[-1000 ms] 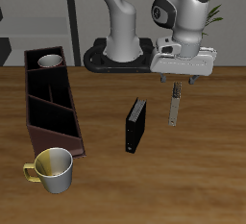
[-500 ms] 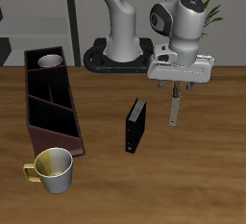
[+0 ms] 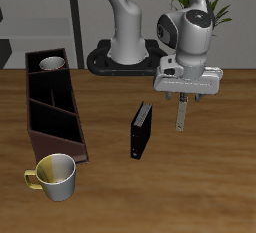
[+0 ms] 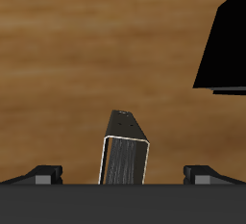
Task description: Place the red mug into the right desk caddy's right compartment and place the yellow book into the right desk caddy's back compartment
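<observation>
A wooden table with a white robot arm standing at its back. The gripper [image 3: 182, 96] hangs low over the yellow book [image 3: 181, 114], a small, thin, narrow book in pale tan and grey that stands on edge on the table with its spine along the arm's line of reach. In the wrist view the book [image 4: 125, 151] sits between the two fingertips [image 4: 45, 173], which are spread wide and well clear of both covers, so the pincer is open and holds nothing. The book looks light and stiff; being thin and on edge, it would likely tip over if a finger knocks it, so the safest hold seems to be a squeeze across its two flat covers near the middle of the top edge. A larger, thicker black book [image 3: 141, 130] stands just beside it, towards the caddy, near enough to matter when the fingers come down. The right desk caddy [image 3: 52, 117], a long dark maroon box with black sections, lies well apart on the far side of the black book. The red mug [image 3: 52, 66] already sits in the right compartment [image 3: 43, 57], at the caddy's far end. A yellow-and-white mug [image 3: 56, 175] stands by the caddy's near end, close to the table's front edge.
</observation>
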Controlling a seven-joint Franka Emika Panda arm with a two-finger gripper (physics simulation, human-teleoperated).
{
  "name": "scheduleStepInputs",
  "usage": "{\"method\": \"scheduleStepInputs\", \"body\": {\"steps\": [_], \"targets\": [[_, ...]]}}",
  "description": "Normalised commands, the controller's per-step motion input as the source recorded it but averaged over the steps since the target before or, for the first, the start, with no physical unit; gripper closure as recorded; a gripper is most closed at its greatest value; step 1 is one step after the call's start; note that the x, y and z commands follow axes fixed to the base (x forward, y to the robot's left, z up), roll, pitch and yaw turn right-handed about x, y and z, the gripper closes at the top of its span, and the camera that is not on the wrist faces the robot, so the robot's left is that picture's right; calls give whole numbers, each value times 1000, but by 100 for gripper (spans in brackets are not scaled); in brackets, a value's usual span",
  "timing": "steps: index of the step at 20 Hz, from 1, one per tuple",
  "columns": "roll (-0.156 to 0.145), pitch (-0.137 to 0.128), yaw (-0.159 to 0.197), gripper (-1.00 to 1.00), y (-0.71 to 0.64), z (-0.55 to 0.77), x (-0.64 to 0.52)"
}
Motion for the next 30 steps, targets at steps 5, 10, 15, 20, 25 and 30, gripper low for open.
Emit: {"method": "scheduleStepInputs", "body": {"steps": [5, 10, 15, 20, 25, 30], "targets": [[44, 28, -9, 100, 161, -219, -28], [-2, 36, -28, 100, -37, -136, 72], [-6, 2, -12, 100, -81, 61, -22], [1, -20, 2, 100, -64, 237, -119], [-11, -23, 42, 100, -147, 286, -242], [14, 21, 74, 100, -248, 216, -235]]}}
